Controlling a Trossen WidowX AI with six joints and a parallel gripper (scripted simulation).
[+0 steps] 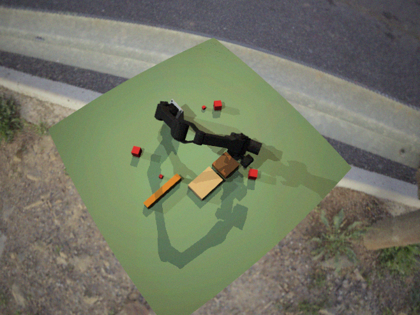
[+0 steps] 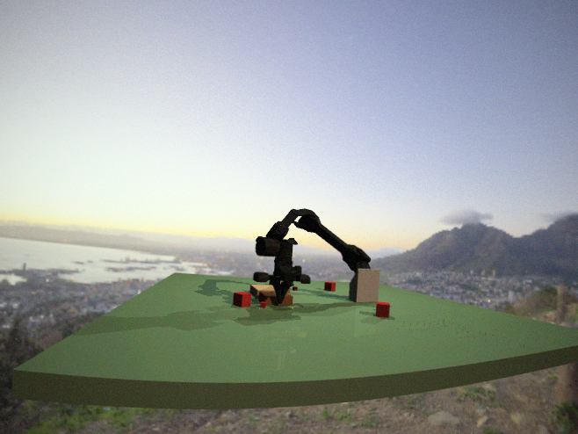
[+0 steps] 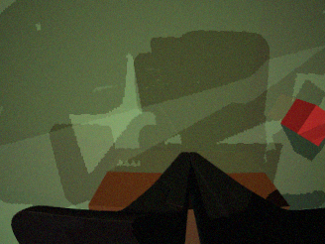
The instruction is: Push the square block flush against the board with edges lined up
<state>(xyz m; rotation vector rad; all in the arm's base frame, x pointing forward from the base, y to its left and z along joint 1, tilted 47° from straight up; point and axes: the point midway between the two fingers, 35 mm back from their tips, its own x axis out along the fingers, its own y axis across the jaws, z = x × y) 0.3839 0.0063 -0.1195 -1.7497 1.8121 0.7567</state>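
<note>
Top view: the clenched, empty end effector sits behind the brown square block; the tan board lies just beyond it.

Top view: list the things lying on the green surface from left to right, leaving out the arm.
Red cube → tiny red cube → orange bar → tan board → brown square block → red cube. The two red cubes near the arm's base overlap this span and are left out.

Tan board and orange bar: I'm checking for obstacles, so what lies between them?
Nothing: the top view shows bare green mat between tan board and orange bar.
</note>
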